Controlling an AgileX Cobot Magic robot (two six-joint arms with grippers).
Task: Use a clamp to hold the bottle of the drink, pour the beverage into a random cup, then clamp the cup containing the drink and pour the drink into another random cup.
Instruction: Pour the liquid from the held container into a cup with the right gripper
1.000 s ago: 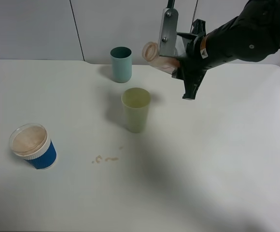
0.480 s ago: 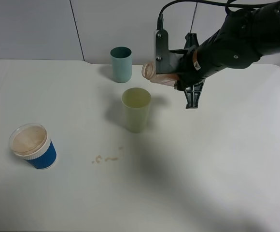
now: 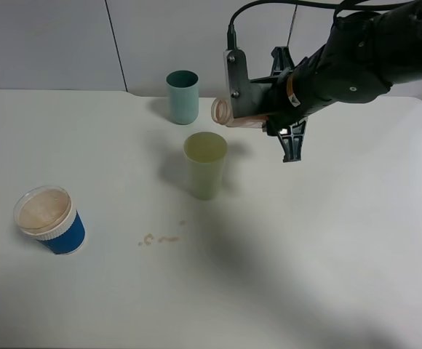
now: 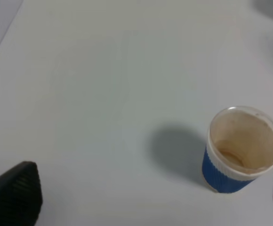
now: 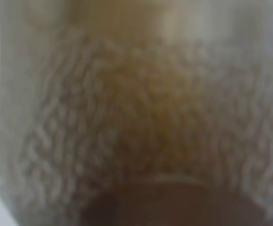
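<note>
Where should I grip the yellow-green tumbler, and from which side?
Grip the yellow-green tumbler around its upper wall, coming from the left arm's side. It stands upright and tapers downward, so a high grip would likely hold better. The tilted bottle crowds its right, and the teal tumbler stands behind.

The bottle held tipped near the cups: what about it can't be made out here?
High view: the bottle is mostly hidden by the black arm holding it.
High view: any stream toward the pale green cup is too small to see.
Right wrist view: only a close blur of the bottle.
</note>
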